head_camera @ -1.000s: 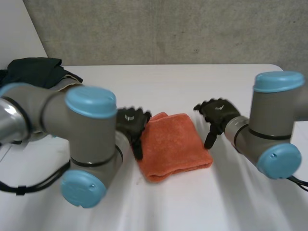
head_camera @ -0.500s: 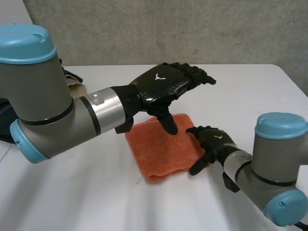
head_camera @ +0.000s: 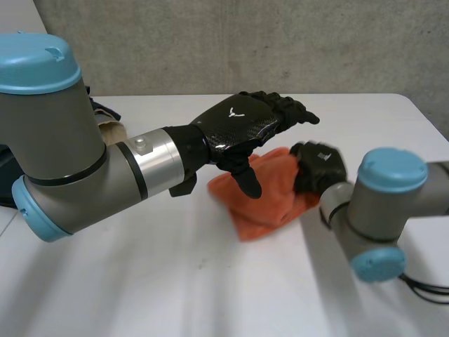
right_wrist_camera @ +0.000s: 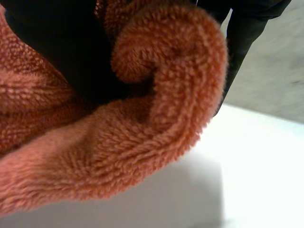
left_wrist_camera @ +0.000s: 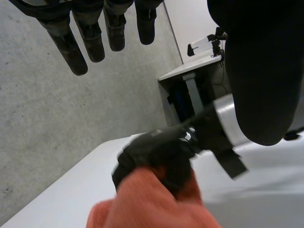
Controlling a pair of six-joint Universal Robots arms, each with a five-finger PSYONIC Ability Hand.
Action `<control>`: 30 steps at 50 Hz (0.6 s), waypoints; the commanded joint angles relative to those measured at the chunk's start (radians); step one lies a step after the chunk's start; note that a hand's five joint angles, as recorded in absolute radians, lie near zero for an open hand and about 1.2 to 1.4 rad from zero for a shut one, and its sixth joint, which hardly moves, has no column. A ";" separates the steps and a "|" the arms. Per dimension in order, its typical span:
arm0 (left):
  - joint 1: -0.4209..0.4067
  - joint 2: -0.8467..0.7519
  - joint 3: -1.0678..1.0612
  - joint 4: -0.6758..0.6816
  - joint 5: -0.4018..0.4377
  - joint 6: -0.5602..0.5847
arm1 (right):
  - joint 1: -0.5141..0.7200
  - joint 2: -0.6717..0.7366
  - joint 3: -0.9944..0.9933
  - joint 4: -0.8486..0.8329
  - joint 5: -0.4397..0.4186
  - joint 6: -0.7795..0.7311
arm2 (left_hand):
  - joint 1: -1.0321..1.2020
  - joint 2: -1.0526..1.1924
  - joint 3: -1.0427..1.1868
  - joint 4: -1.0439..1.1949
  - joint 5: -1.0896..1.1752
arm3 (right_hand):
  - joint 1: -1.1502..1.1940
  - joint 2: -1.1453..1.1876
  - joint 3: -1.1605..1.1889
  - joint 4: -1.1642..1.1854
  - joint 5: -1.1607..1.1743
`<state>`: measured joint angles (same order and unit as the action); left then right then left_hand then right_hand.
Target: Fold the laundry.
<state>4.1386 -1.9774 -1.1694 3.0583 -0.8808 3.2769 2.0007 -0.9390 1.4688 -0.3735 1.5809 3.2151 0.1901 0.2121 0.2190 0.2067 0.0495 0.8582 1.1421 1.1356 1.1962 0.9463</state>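
Clearly moving the folded towel away: nearest, the right hand (head_camera: 319, 167) is curled round one edge of the orange towel (head_camera: 270, 203), with the cloth rolled against its palm and that side bunched up off the white table (head_camera: 175, 281). Just beyond, the left hand (head_camera: 242, 130) hovers above the towel, fingers straight, holding nothing. Behind the left arm more cloth (head_camera: 111, 130) waits, so most laundry seems unfolded.
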 commanded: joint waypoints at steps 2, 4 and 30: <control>-0.003 0.002 0.013 0.000 0.000 0.000 | -0.240 0.164 -0.312 0.105 0.007 -0.050 | 0.023 0.001 -0.005 0.007 -0.011 | 0.538 0.254 0.261 0.200 0.275; -0.004 0.002 0.013 0.000 0.000 0.000 | -0.275 0.213 -0.395 0.140 0.010 -0.058 | 0.023 0.001 -0.005 0.007 -0.011 | 0.538 0.254 0.261 0.200 0.275; -0.032 -0.012 0.030 0.002 -0.012 0.000 | -0.625 0.747 -1.340 0.509 -0.016 -0.135 | 0.023 0.001 -0.005 0.007 -0.011 | -0.684 -0.968 -0.961 -1.022 -0.946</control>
<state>4.1075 -1.9894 -1.1445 3.0604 -0.8832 3.2766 1.3876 -0.1779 0.1052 0.1453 1.5713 3.0965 0.1901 0.2121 0.2190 0.2067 0.0495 0.5869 0.7226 0.7321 0.7514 0.5761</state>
